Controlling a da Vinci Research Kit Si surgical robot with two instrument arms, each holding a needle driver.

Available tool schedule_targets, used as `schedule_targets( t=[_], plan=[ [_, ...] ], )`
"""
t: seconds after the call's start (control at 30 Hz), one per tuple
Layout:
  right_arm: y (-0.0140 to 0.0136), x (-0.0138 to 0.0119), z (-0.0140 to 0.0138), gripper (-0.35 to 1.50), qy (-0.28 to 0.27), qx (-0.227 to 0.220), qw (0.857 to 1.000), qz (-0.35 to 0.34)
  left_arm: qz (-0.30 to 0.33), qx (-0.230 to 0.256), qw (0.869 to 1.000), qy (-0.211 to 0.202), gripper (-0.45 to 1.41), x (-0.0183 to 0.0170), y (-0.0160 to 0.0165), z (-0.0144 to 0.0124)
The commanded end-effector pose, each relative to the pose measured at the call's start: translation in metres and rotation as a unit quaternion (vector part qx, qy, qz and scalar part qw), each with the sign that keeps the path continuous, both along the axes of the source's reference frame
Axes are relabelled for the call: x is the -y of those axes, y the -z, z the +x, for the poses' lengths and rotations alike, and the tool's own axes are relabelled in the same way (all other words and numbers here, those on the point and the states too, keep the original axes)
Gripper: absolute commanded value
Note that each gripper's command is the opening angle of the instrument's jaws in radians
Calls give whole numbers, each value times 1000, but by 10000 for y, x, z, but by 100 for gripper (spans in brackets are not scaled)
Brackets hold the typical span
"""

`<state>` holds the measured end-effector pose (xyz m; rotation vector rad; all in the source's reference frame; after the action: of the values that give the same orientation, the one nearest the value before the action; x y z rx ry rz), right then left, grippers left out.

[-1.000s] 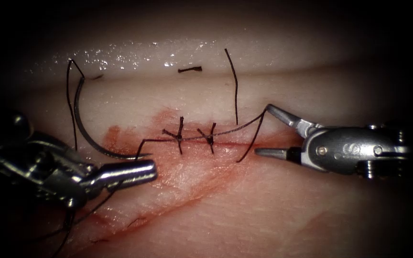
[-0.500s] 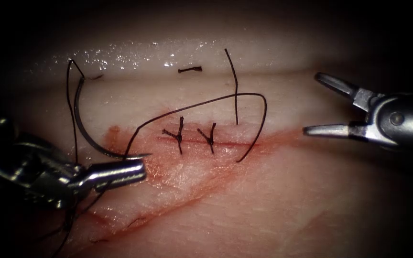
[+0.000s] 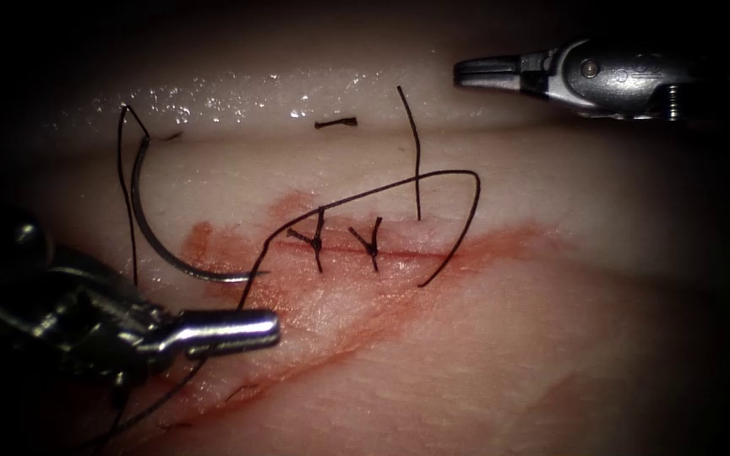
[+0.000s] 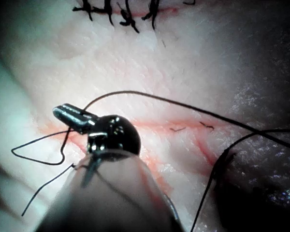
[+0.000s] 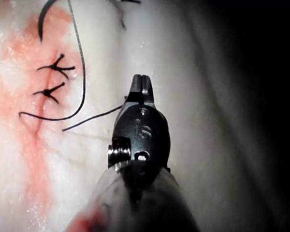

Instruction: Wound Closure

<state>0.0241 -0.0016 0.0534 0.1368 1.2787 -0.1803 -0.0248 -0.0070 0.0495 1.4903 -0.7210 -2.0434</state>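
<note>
Needle (image 3: 155, 245) lying free on tissue (image 3: 509, 355), left tool (image 3: 268, 325) clamping thread (image 3: 382, 187), right tool (image 3: 464, 72) closed, empty.

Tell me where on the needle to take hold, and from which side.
Grip the needle on the body of its curve, about a third down from the thread end, coming from the left: it lies flat on the tissue, left of the stitches, its belly bulging leftward and its tip pointing right.

Needle (image 3: 155, 236) lying free on tissue (image 3: 483, 355), left of cut (image 3: 416, 252).
</note>
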Motion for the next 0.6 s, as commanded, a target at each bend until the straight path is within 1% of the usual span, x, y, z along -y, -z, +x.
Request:
schedule_targets(
  t=[0.03,0.13,0.17,0.2,0.23,0.27,0.3,0.33,0.37,0.43,0.47,0.53,0.57,0.6],
  plan=[
    [-18,5,16,-35,7,0,1000,-1,3,4,1000,-1,-45,-3,-4,-5],
    [-41,21,26,-35,20,1,1000,5,7,16,1000,-2,-45,-12,0,-4],
    [-41,21,26,-35,20,1,1000,5,7,16,1000,-2,-45,-12,0,-4],
    [-58,33,31,-35,24,6,1000,7,9,27,1000,-5,-45,-17,2,-4],
    [-65,38,32,-35,27,8,1000,8,10,32,999,-6,-45,-19,3,-4],
    [-65,38,32,-35,27,8,1000,8,10,32,999,-6,-45,-19,3,-4],
    [-78,51,35,-35,30,10,999,5,11,35,999,-7,-45,-21,6,-4],
    [-83,55,36,-35,31,10,999,2,12,39,999,-5,-45,-23,7,-5],
    [-83,55,36,-35,31,10,999,2,12,39,999,-5,-45,-23,7,-5],
    [-89,64,39,-35,33,8,999,-4,4,44,999,-5,-45,-27,9,-6],
    [-93,74,43,-35,34,6,999,-12,-3,48,999,-1,-45,-33,11,-8],
    [-93,77,45,-35,33,6,999,-11,-9,52,999,2,-45,-37,11,-9],
    [-90,84,50,-35,33,5,999,-12,-17,61,998,10,-45,-46,9,-12],
    [-90,84,50,-35,33,5,999,-12,-17,61,998,10,-45,-46,9,-12]
  ],
)
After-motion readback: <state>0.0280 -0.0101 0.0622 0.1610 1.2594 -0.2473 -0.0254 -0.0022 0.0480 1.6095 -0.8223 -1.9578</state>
